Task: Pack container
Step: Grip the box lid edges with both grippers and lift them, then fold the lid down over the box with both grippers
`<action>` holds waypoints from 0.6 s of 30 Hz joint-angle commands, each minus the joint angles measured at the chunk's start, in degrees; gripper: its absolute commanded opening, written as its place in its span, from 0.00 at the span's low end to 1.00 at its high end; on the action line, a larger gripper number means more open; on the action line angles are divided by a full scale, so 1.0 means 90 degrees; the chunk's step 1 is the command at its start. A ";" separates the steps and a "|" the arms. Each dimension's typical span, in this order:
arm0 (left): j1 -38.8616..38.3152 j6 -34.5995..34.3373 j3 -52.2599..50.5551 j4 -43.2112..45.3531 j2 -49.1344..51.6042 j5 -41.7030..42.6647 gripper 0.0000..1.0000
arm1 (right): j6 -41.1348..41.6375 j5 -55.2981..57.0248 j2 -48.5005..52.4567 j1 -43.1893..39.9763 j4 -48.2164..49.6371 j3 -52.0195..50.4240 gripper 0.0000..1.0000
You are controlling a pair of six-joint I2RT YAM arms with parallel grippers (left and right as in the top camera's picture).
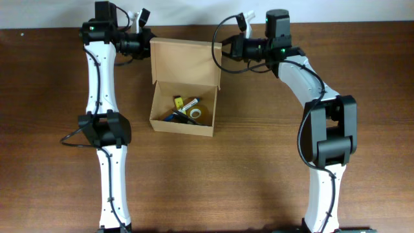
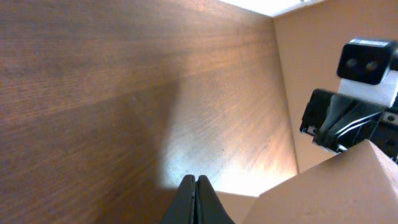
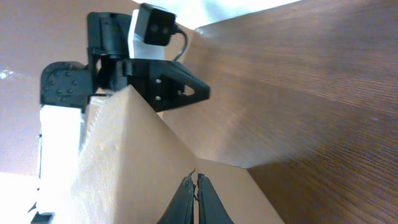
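Note:
The container [image 1: 181,125] is a tan cardboard box at the table's middle. Its hinged lid [image 1: 184,61] stands open toward the back. Inside lie pens [image 1: 176,111] and a tape roll [image 1: 196,113]. My left gripper [image 1: 149,45] is shut at the lid's left edge; in the left wrist view its fingers [image 2: 196,182] press together with cardboard [image 2: 336,186] just to their right. My right gripper [image 1: 221,50] is at the lid's right edge; in the right wrist view its fingers [image 3: 197,178] are closed beside the lid [image 3: 124,162].
The brown wooden table [image 1: 272,162] lies all around the box. Each wrist view shows the other arm's wrist and camera across the lid, in the left wrist view [image 2: 367,62] and in the right wrist view [image 3: 152,25]. Both arm bases stand at the front edge.

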 commanded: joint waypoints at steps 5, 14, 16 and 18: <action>-0.0119 0.0447 0.0068 -0.0393 -0.0860 -0.0546 0.02 | -0.0542 0.0039 -0.0330 0.0233 -0.1224 0.0563 0.04; -0.0435 0.0884 0.0068 -0.1593 -0.1234 -0.1605 0.02 | -0.2574 0.2217 -0.0729 0.0787 -0.4823 0.1712 0.04; -0.0481 0.0884 0.0068 -0.1865 -0.1234 -0.1892 0.01 | -0.2681 0.2482 -0.0806 0.0913 -0.5073 0.1858 0.04; -0.0520 0.0831 0.0063 -0.1860 -0.1239 -0.1987 0.01 | -0.2732 0.2841 -0.0911 0.1022 -0.5370 0.1931 0.04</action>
